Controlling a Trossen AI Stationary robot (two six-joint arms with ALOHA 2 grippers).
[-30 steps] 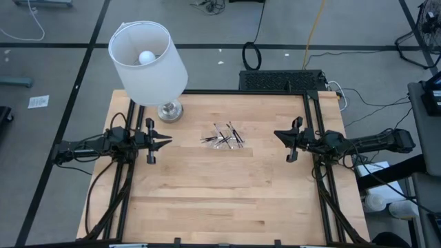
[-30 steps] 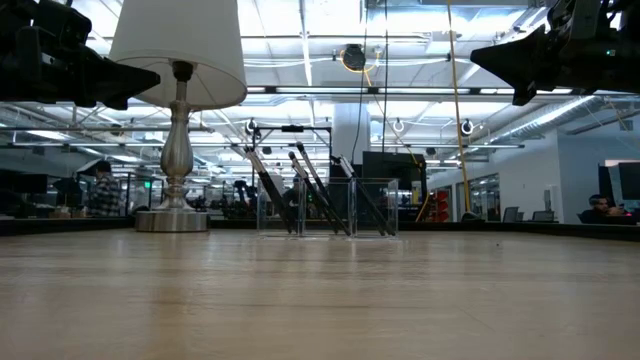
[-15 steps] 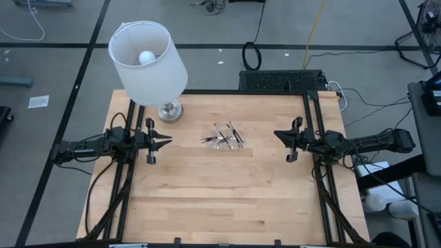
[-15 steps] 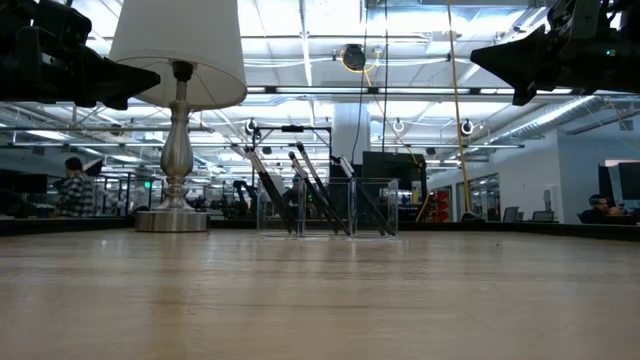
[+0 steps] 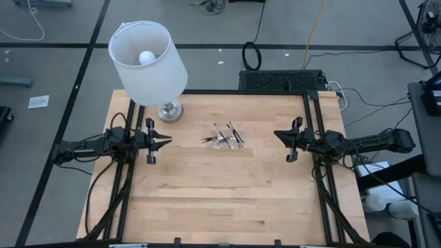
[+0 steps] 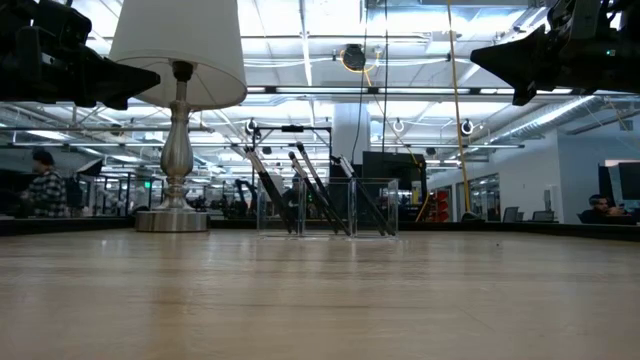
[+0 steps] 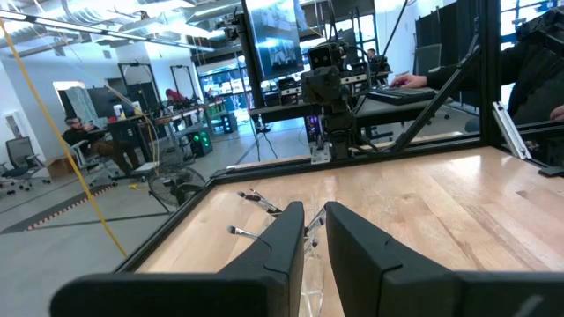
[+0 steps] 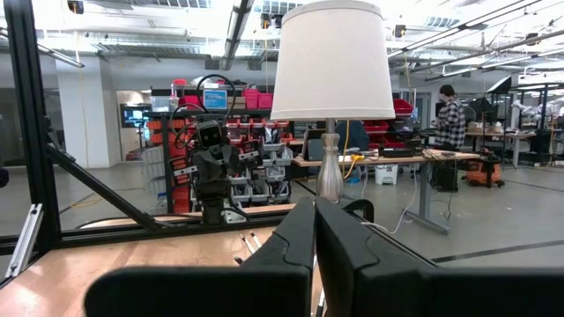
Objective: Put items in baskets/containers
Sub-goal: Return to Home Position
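Observation:
Several thin dark sticks (image 5: 224, 136) with lighter tips sit in a small clear container (image 6: 378, 208) in the middle of the table's far half. In the low view the sticks (image 6: 305, 195) slant, their upper ends leaning on its walls. My left gripper (image 5: 167, 141) hovers level above the table's left side, pointing at the container. Its fingers (image 7: 315, 218) stand a narrow gap apart with nothing between them. My right gripper (image 5: 278, 134) hovers over the right side, pointing at the container, and is shut (image 8: 315, 208) on nothing.
A lamp with a white shade (image 5: 148, 54) and a metal foot (image 5: 169, 111) stands at the table's far left, close to my left gripper. Black frame rails (image 5: 313, 110) run along both table sides. The near half of the wooden table (image 5: 220, 200) is bare. People move in the room behind.
Neither arm has moved, and the sticks and the container stay as they were. Only a person in the room behind has walked across the low view.

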